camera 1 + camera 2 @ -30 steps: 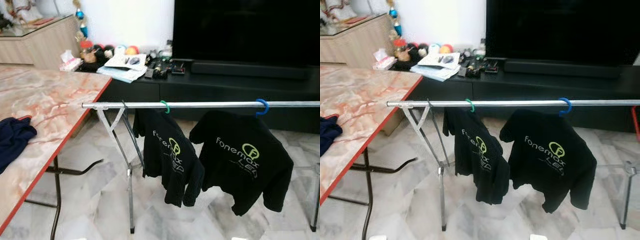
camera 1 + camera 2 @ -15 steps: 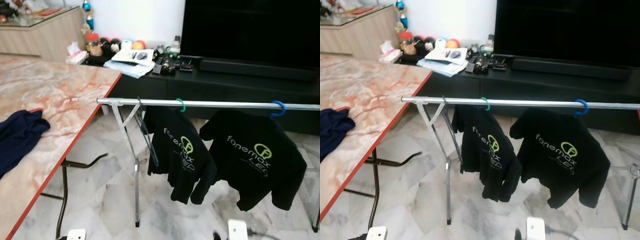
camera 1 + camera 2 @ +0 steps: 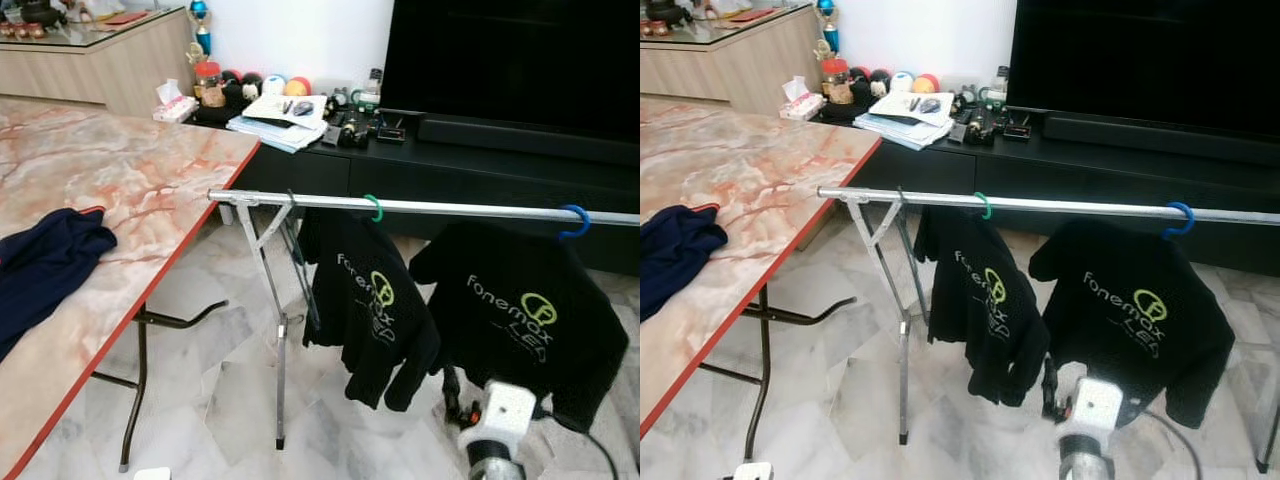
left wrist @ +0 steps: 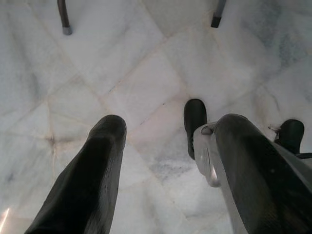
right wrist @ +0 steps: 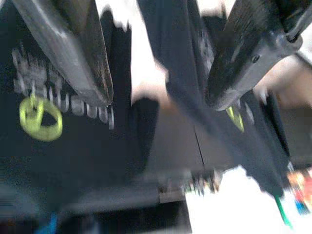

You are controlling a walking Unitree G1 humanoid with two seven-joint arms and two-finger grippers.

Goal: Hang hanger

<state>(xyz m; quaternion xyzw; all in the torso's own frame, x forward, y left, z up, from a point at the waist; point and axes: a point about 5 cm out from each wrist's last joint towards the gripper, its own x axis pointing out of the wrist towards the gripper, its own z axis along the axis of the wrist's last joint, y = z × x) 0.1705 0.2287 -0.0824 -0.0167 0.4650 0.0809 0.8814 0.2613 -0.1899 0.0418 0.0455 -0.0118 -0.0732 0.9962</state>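
On the rail (image 3: 470, 209) you have two black shirts (image 3: 372, 300) on hangers; both grippers, left gripper (image 4: 161, 170) and right gripper (image 5: 156, 73), hang spread and empty.

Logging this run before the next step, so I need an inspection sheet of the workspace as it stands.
Surface: marble table with red edge; pale tiled floor.
Job's things: metal rail carrying a green hanger and a blue hanger, each with a black T-shirt; navy garment on the table.
Clutter: papers, balls and small items on the TV cabinet.
Grippers: left gripper open, over the floor; right gripper open, facing the shirts.
Cables: black cable at the right wrist.
Surroundings: large dark TV, wooden sideboard.
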